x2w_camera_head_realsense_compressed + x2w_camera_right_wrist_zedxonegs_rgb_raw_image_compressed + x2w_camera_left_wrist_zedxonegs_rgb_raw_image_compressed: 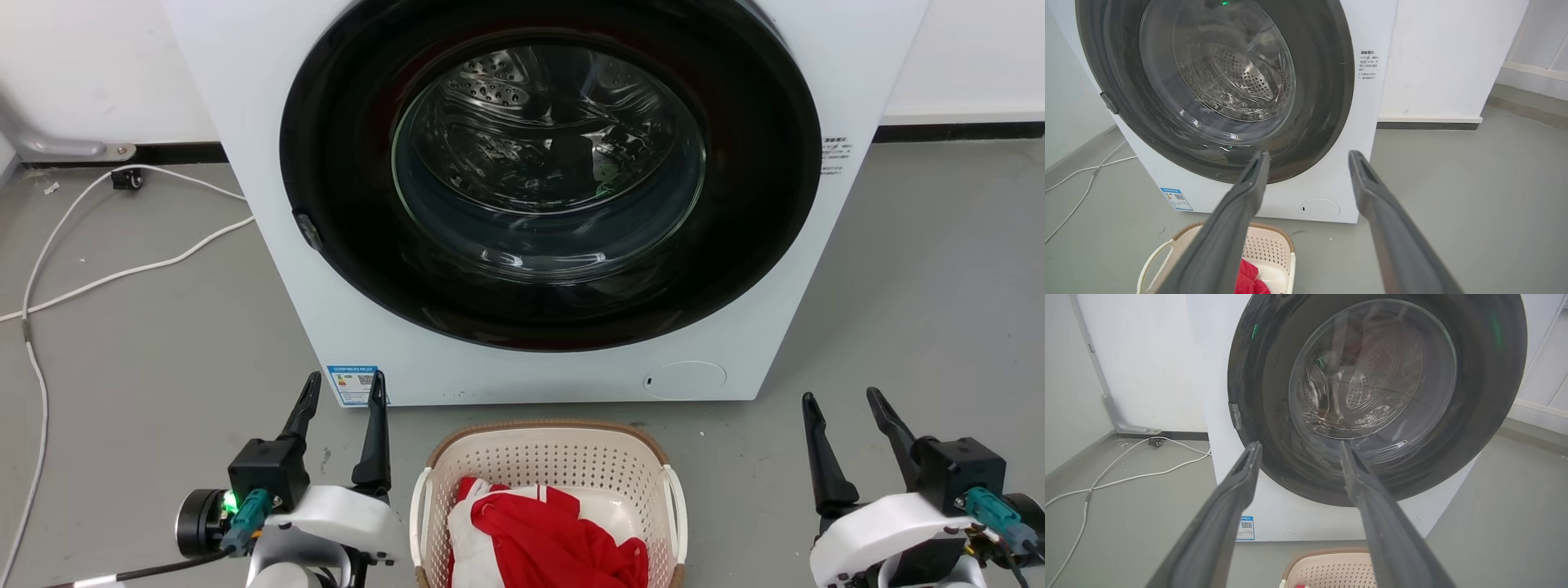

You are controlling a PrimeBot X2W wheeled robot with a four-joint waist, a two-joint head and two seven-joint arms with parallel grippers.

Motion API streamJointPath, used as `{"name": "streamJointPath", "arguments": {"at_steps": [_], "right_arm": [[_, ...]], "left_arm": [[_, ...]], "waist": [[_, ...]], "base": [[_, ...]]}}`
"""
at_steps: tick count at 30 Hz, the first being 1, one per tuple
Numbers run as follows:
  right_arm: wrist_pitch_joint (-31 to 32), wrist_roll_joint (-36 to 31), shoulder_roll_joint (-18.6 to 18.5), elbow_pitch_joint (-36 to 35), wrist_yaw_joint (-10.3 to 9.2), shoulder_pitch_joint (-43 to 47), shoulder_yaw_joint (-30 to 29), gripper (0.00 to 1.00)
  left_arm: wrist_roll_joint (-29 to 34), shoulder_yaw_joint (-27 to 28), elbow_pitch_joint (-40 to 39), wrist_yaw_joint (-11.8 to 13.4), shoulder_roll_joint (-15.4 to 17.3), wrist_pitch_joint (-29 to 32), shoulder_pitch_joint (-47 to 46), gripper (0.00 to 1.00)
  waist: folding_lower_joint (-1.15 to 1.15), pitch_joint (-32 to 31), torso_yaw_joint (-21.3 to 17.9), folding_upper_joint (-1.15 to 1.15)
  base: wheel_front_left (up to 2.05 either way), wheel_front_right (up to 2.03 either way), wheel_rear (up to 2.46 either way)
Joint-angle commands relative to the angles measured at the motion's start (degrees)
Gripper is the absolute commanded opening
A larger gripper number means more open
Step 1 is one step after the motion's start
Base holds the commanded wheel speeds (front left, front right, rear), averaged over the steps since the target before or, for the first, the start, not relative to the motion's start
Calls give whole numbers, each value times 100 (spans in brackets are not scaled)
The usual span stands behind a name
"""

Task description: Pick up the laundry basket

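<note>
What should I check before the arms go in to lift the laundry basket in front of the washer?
1. Left gripper open: ok.
2. Right gripper open: ok.
3. Laundry basket upright, between the grippers: ok.
4. White side handles uncovered: ok.
5. Red and white cloth fully inside the basket: cannot tell, near end cut off.
6. White cable away from the basket: ok.

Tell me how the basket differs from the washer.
The basket is low, cream and perforated with a brown rim; the washer is taller, wider and white with a dark round door. The basket is open-topped and holds red-and-white cloth; the washer's door is shut. Both stand on the floor.
</note>
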Motion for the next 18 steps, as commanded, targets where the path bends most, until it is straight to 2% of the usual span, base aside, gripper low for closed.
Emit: {"name": "streamJointPath", "arguments": {"at_steps": [1,18], "right_arm": [[-38,-135,0,-46,-2,40,15,100],[-82,-667,3,-66,-2,54,13,100]], "left_arm": [[131,-17,4,17,22,-50,-15,100],[386,-29,77,-37,-29,-192,-54,100]], "waist": [[0,3,-2,0],[0,36,5,0]], "base": [[0,0,0],[0,0,0]]}}
